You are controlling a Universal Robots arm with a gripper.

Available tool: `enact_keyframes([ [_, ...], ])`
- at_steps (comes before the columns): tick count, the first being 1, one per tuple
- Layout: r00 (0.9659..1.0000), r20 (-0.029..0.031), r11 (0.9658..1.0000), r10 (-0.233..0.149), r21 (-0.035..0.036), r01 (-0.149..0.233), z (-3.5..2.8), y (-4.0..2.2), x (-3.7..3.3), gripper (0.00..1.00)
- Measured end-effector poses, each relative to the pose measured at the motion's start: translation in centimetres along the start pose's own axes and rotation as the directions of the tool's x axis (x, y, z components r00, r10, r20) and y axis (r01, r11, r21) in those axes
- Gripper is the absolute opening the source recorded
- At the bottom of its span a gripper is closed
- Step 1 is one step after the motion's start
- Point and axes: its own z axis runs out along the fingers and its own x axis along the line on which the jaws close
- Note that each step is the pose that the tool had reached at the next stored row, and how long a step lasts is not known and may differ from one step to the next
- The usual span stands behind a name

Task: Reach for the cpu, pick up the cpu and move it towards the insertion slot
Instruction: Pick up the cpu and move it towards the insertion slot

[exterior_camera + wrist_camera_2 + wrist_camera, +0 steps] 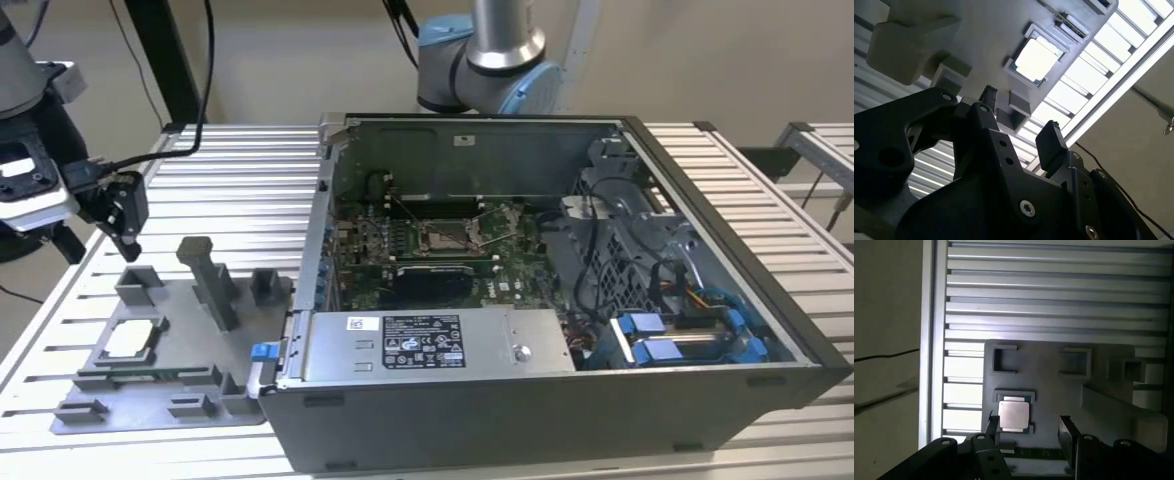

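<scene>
The cpu [130, 340] lies flat in a square recess of the grey tray [180, 330], pale silver top up, at the exterior view's left. My gripper [130, 245] hangs above the tray's far end, apart from the cpu. In both wrist views the black fingers stand open with nothing between them: gripper [1019, 112], gripper [1029, 424]. Beyond the fingertips the cpu [1036, 59] [1014, 415] sits in its recess. The insertion slot [447, 237] is a metal-framed socket on the green motherboard inside the open computer case [534, 400].
Upright grey blocks and a tall post [211, 280] rise from the tray beside the cpu. The case wall [318, 230] stands between the tray and the motherboard. Cables and blue parts [667, 335] fill the case's right side. The slatted table [240, 170] lies under everything.
</scene>
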Motion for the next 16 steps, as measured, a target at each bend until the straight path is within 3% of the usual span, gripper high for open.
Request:
enact_keyframes([
  [10,1.0000,0.0003,1.0000,0.009,0.0000,-0.009,1.59,-0.06,0.23,1.00],
  [16,0.9999,0.0005,0.9999,0.010,0.0000,-0.010,1.90,-0.06,0.23,1.00],
])
